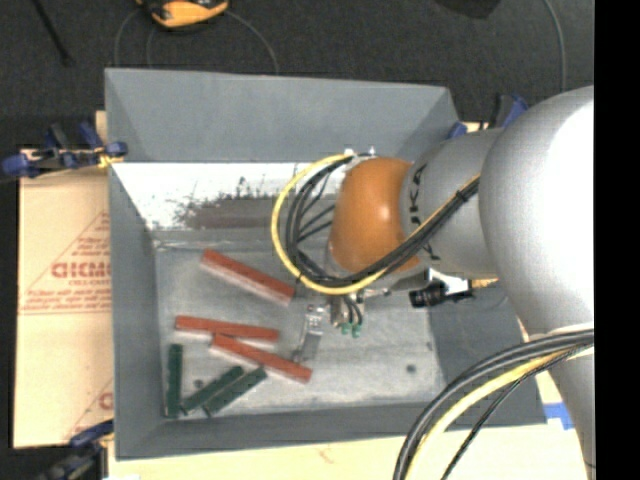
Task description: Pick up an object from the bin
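Observation:
My gripper [311,336] hangs low in the middle of the bin, beneath the arm's wrist. Its tip stands just over the right end of a long red-orange stick [260,359] that lies flat and slanted on the bin floor. Whether it touches that stick I cannot tell. A second red-orange stick [226,329] lies just left of it, nearly parallel. A third red-orange stick [246,276] lies further back, its right end just short of the wrist's cables.
Dark green sticks lie in the front left corner: one upright along the left wall [175,378], two slanted [226,388] beside it. A small green piece [350,328] shows to the right of the gripper. The arm and its cables cover the bin's right side.

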{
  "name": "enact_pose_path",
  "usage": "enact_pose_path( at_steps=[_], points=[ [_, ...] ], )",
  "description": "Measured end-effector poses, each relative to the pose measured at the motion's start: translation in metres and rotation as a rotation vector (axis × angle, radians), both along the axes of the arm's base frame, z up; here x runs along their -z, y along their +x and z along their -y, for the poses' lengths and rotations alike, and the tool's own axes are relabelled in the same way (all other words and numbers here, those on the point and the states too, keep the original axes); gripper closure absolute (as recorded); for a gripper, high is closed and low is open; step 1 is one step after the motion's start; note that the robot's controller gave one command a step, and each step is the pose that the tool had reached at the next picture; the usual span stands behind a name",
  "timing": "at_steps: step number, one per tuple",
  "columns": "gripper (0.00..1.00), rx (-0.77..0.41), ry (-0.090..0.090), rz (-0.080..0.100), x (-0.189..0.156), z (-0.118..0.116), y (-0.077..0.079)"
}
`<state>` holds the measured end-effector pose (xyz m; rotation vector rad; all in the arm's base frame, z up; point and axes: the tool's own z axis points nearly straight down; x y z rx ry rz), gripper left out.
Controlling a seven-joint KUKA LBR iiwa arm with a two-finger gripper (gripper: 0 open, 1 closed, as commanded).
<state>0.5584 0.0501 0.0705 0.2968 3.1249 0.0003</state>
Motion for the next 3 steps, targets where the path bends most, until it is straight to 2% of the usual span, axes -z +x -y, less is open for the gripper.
enact_pose_path(
  at_steps=[1,2,3],
  points=[
    [0.0,0.056,0.0,0.001,-0.002,-0.005,-0.001],
    [0.0,0.078,0.0,0.0,-0.008,-0.025,0.009],
    [1.0,0.013,0.002,0.004,-0.004,-0.099,-0.067]
  ],
)
